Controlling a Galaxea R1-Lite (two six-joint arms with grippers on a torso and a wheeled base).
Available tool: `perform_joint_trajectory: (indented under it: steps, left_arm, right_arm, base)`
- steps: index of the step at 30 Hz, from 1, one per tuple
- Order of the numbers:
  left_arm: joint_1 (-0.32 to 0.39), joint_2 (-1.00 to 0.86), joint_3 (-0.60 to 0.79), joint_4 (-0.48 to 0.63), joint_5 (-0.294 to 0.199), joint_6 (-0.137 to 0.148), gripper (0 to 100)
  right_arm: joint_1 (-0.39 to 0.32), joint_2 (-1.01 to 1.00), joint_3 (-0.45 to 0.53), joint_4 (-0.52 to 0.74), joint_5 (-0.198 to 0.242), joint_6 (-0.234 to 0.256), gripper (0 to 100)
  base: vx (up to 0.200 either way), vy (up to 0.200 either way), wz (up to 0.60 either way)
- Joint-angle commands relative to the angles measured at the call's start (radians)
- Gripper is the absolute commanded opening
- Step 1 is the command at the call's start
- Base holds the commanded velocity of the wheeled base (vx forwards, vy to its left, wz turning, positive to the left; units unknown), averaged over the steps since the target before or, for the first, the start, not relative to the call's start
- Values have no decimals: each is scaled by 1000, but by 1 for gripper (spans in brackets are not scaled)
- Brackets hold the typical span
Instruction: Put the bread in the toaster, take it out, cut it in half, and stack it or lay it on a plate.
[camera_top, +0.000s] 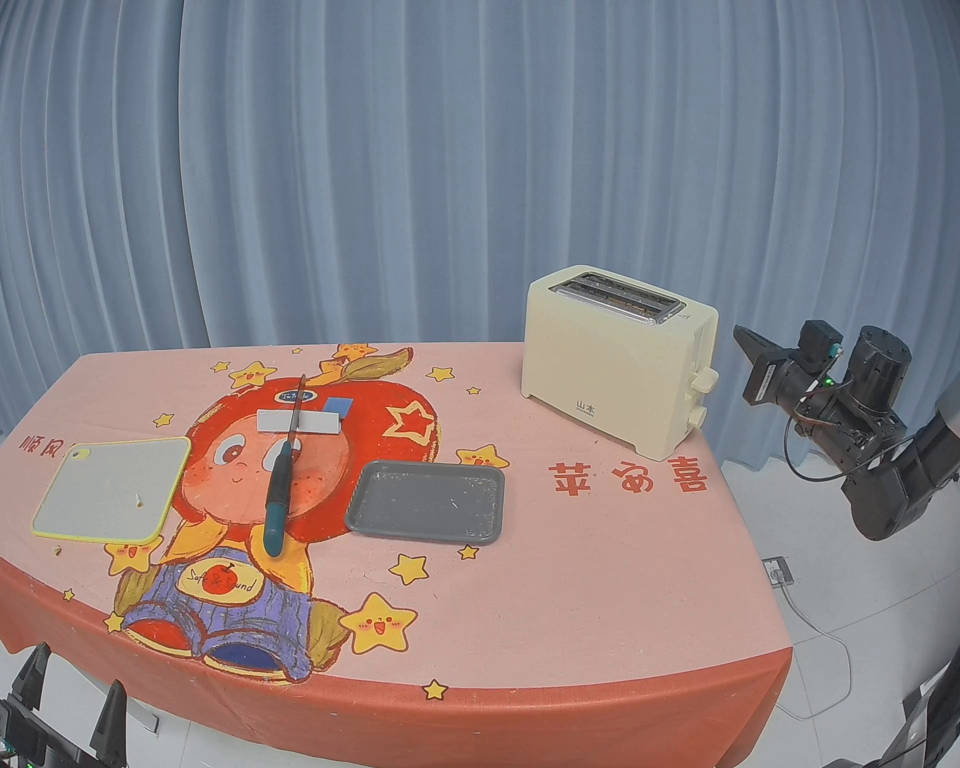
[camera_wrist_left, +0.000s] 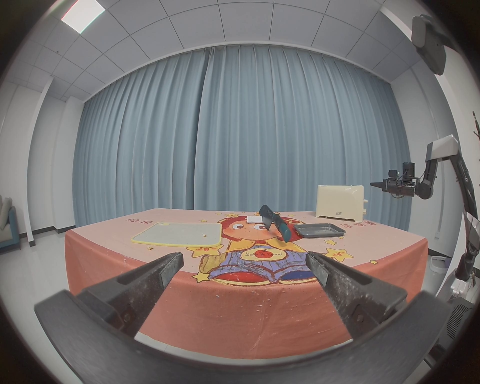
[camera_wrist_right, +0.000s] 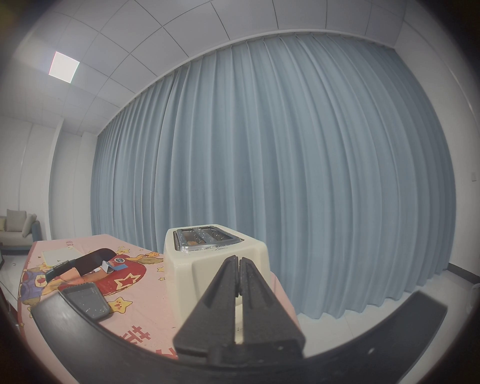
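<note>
The L gripper (camera_wrist_left: 244, 260) is held low, off the table's (camera_top: 600, 590) near-left edge, w/ fingers wide apart and nothing between them. The R gripper (camera_wrist_right: 238, 263) is held off the table's right side, beside the toaster (camera_top: 615, 365) but apart from it, w/ fingers pressed together on nothing. The toaster is stood at the right rear of the table, slots up. A brownish patch (camera_wrist_right: 191, 241) is seen in one slot; it can't be told if that is bread. A grey tray (camera_top: 425, 500) is laid mid-table, nearer than the toaster and to its left. A knife (camera_top: 280, 480) is placed between the tray and a board (camera_top: 110, 490), w/ its blade propped on a white rest (camera_top: 322, 423) and its teal handle toward the near edge. A blue curtain (camera_top: 480, 150) is hung behind.
</note>
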Motion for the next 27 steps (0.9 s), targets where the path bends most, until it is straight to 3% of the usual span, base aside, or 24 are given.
perform_joint_trajectory:
  steps: [1,6,11,14,27]
  left_arm:
    - [0,0,18,0,0,0,100]
    - [0,0,18,0,0,0,100]
    - [0,0,18,0,0,0,100]
    - [0,0,18,0,0,0,100]
    - [0,0,18,0,0,0,100]
  right_arm:
    - [-3,-111,68,5,-26,5,0]
    - [-43,-227,160,5,-79,9,0]
    - [-129,-350,289,4,-73,11,0]
    - [-182,-405,316,-1,-64,-1,0]
    - [-135,-592,376,9,-12,2,0]
  base:
    - [0,0,0]
    - [0,0,0]
    - [0,0,0]
    - [0,0,0]
    - [0,0,0]
